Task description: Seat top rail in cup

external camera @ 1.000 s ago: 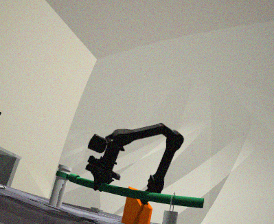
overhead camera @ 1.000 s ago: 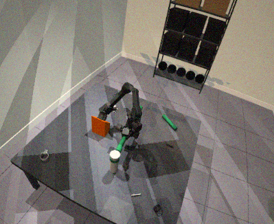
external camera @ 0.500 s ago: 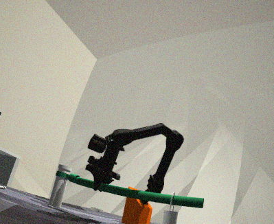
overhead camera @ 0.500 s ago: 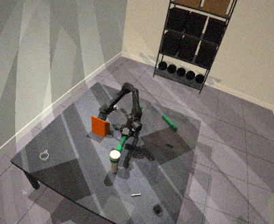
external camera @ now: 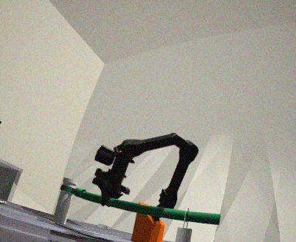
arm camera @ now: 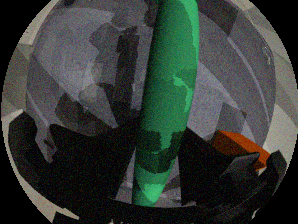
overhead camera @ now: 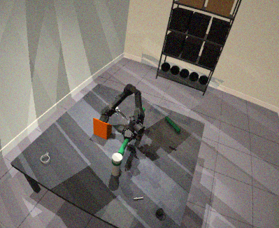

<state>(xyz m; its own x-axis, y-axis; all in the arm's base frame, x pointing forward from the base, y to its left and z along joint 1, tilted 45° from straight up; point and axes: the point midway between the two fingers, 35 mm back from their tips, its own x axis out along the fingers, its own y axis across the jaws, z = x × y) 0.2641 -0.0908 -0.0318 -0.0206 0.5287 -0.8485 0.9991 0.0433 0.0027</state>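
Observation:
The green top rail (overhead camera: 124,145) (external camera: 135,207) (arm camera: 170,80) runs almost level from the loop cap on the small post to the big post (overhead camera: 116,170) (external camera: 63,208). Its far end sticks out past the loop. My gripper (overhead camera: 128,136) (external camera: 106,201) (arm camera: 160,124) is shut on the rail, nearer the big post. The green brace band (external camera: 66,188) sits high on the big post, just under its pale cap (overhead camera: 117,157). The rail end meets the green rail-end cup (external camera: 79,191) beside the band; how deep it sits inside cannot be told.
An orange block (overhead camera: 102,129) (external camera: 146,226) (arm camera: 240,147) stands by the arm's base, below the rail. A short green tube (overhead camera: 173,124) lies on the table. A pale ring clamp (overhead camera: 45,159), a small bolt (overhead camera: 138,198) and a dark round piece (overhead camera: 160,214) also lie there.

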